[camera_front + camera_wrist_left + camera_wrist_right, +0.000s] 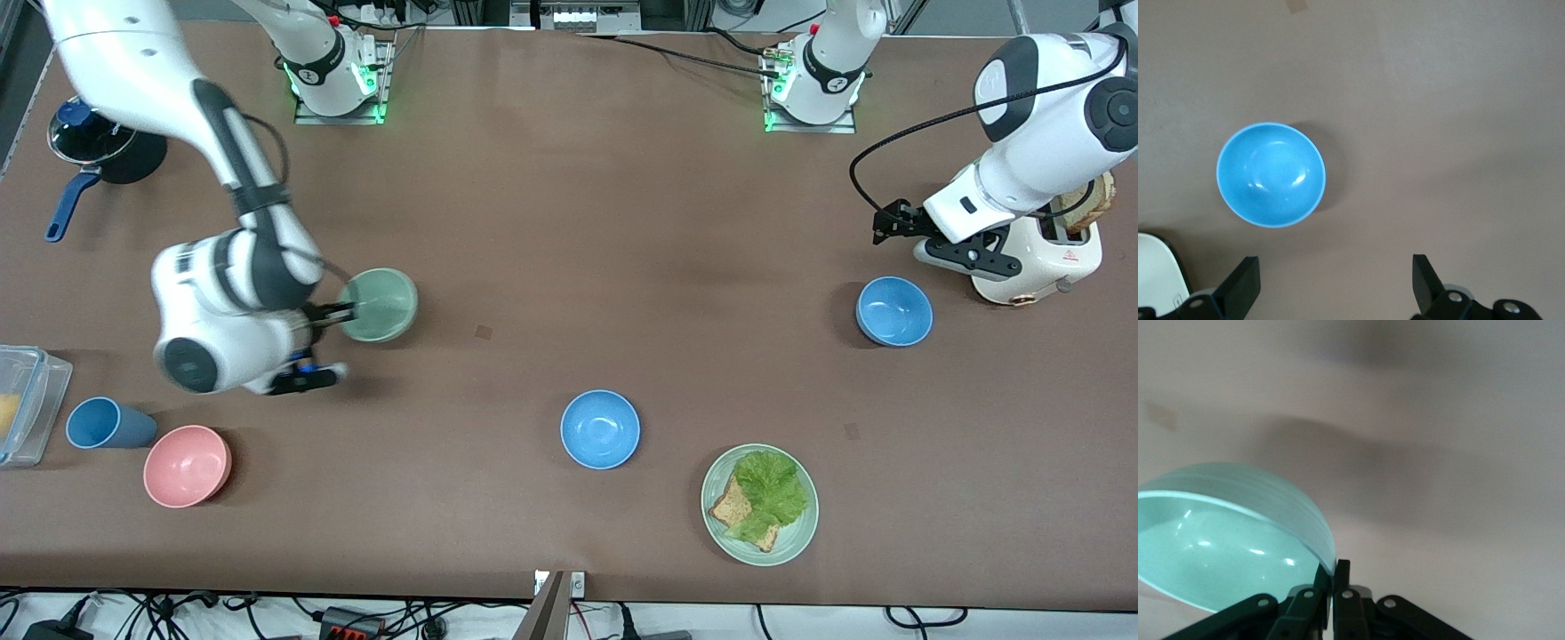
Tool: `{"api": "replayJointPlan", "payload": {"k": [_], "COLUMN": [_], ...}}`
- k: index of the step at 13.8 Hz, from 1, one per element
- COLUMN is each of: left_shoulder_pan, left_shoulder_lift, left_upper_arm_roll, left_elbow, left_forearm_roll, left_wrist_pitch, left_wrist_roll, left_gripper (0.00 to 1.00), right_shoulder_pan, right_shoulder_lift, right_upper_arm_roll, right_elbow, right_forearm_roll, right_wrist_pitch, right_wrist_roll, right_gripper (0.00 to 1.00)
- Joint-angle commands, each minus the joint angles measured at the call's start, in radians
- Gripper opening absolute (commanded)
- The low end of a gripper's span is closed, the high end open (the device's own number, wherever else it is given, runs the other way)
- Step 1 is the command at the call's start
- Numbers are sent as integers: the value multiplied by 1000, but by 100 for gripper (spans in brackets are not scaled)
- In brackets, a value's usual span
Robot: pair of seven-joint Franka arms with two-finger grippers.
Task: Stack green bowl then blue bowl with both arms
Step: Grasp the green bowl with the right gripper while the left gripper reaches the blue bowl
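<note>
The right gripper [342,313] has its jaws closed on the rim of the small round pale sage-green matte bowl [380,305], which it holds tilted above the brown counter [569,222] toward the right arm's end. The left gripper [893,222] hovers with jaws wide apart and empty over the counter just beside the nearer small round bright-blue bowl [893,310]. A second identical blue bowl [600,428] rests mid-counter, between the two arms.

The right arm [222,284] is covering part of the green bowl [380,305] rim in the front view, and the right wrist view is cutting that bowl off at its edge. A clear container [22,404] at the right arm's end of the table is running off the picture. The left arm [1040,151] is hiding much of the toaster [1049,258]. The pot [89,138] is partly lying under the right arm.
</note>
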Motion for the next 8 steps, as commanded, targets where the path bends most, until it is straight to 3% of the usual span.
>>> {"api": "replayJointPlan", "payload": {"k": [1,3,8], "left_shoulder_pan": [77,106,155], "left_shoulder_lift": [79,153,314], "left_upper_arm_roll": [-4,-4,-4], "left_elbow": [-2,18,124], "left_forearm_roll": [14,14,12], "left_wrist_pitch": [95,150,170], "left_wrist_roll": [125,173,276], "left_gripper": [100,98,82], "right_shoulder_pan": [106,175,316], "right_shoulder_lift": [2,10,77], "right_upper_arm_roll": [-1,-1,-1], "right_elbow": [6,6,6], "right_forearm_roll": [43,69,99], "right_wrist_pitch": [-10,-7,169], "right_wrist_roll": [44,114,266], "right_gripper": [0,0,0]}}
